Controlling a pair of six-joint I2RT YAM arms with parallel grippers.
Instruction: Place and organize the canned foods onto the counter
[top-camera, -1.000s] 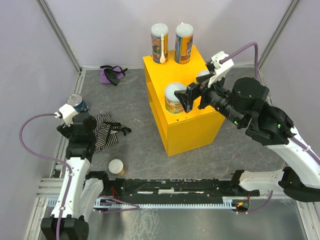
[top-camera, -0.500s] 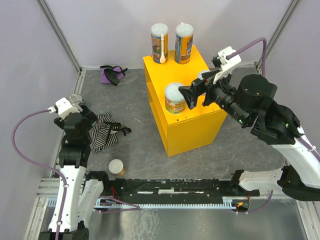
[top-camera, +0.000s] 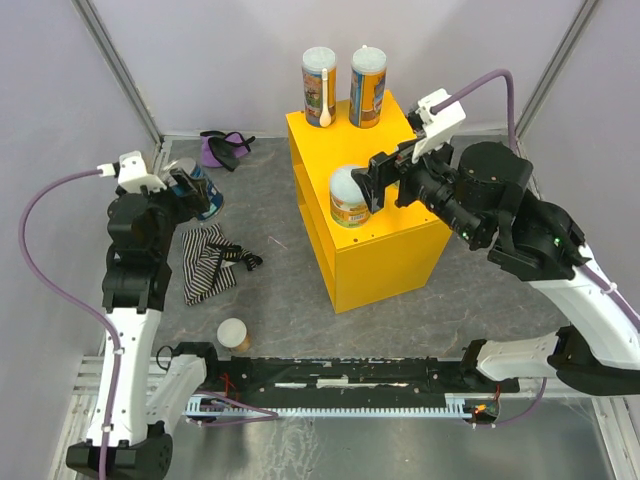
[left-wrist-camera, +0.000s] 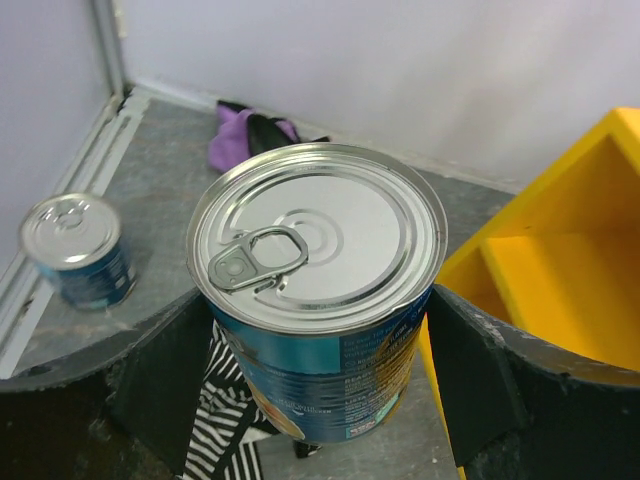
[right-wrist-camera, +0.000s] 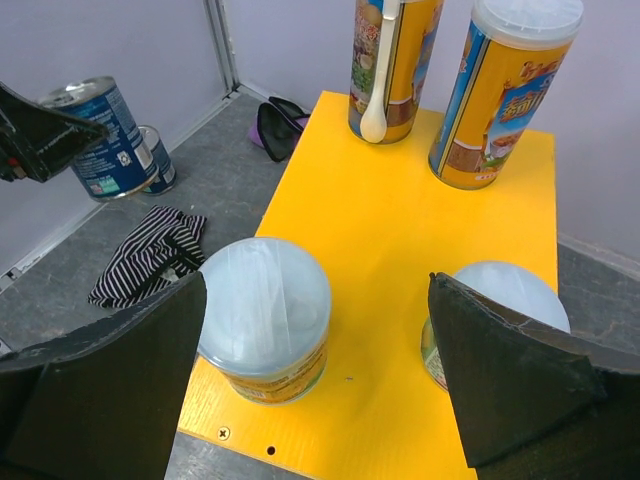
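Observation:
My left gripper (top-camera: 190, 190) is shut on a blue-labelled, silver-topped tin (left-wrist-camera: 320, 290) and holds it above the floor, left of the yellow counter (top-camera: 385, 235). A second blue tin (left-wrist-camera: 80, 250) stands on the floor near the left wall. Two tall tubes (top-camera: 319, 85) (top-camera: 367, 87) stand at the counter's far edge. A short tub (top-camera: 350, 197) stands near its front left, and another short tub (right-wrist-camera: 500, 300) shows in the right wrist view. My right gripper (right-wrist-camera: 318, 300) is open and empty, hovering above the counter between the two tubs. A small pale-lidded tub (top-camera: 233, 333) stands on the floor.
A striped cloth (top-camera: 205, 262) lies on the floor under the left arm. A purple cloth (top-camera: 222, 148) lies at the far wall. A white spoon (top-camera: 326, 100) leans on the left tall tube. Metal wall rails run along the left edge. The counter's hollow side (left-wrist-camera: 545, 290) faces left.
My left gripper has risen from the floor with the blue tin and moved away from the wall. My right gripper has barely moved over the counter.

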